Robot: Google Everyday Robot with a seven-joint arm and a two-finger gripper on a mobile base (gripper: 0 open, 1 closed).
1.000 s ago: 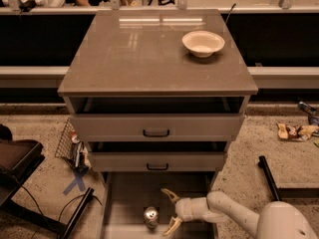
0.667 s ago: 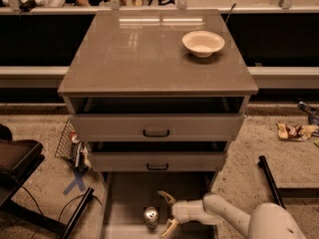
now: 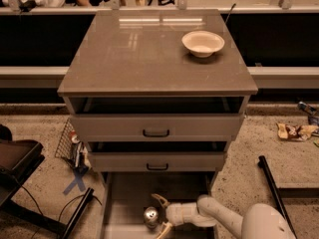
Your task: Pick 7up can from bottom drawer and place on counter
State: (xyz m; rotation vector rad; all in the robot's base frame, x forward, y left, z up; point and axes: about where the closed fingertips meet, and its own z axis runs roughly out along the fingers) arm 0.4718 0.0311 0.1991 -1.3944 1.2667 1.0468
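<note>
We see the gripper (image 3: pixel 161 214) inside the bottom drawer (image 3: pixel 127 195), fingers (image 3: pixel 160 199) spread wide, unclosed, just beside the 7up can (image 3: pixel 151 216).

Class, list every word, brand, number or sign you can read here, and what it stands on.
"X": blue tape cross on the floor.
7up can in the bottom drawer, at the open pincer: no brand readable.
Wrappers on the floor: print too blurred.
</note>
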